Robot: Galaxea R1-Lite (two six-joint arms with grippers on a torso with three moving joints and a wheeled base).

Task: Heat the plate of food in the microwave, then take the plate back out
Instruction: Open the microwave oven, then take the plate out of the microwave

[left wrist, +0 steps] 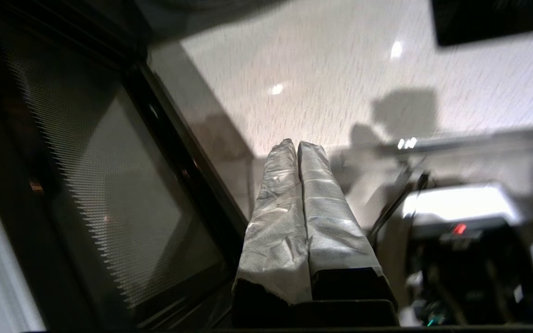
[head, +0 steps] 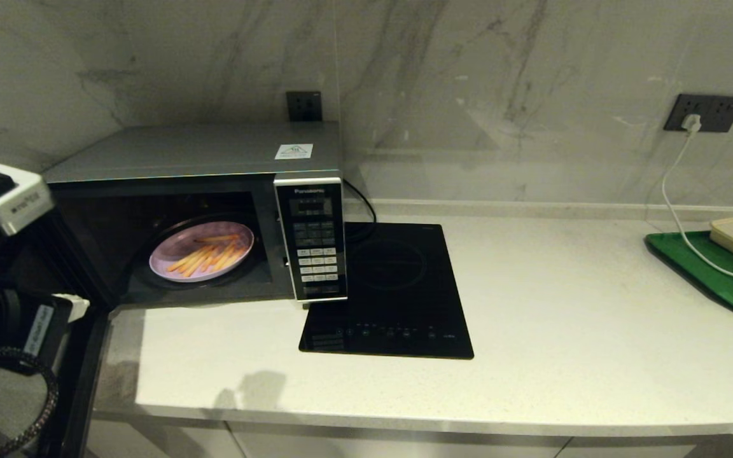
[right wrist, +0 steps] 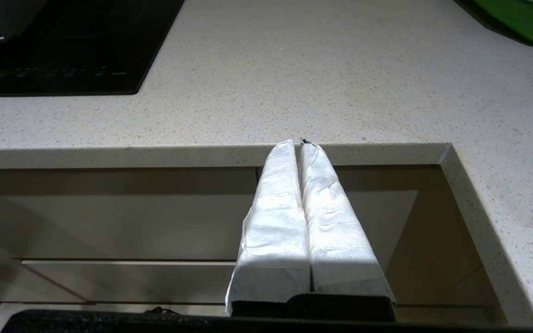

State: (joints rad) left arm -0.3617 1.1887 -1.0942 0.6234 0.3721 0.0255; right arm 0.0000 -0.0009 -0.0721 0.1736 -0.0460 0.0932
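The microwave [head: 195, 152] is silver with a dark door and a black keypad panel, and the plate of food [head: 202, 251] inside is lilac under orange-yellow fries. Beside it lies a glossy black induction hob [head: 398, 299] on a pale speckled countertop [head: 564, 318]. The wall [head: 468, 95] is grey-veined marble; a green tray [head: 716, 273] sits far right.
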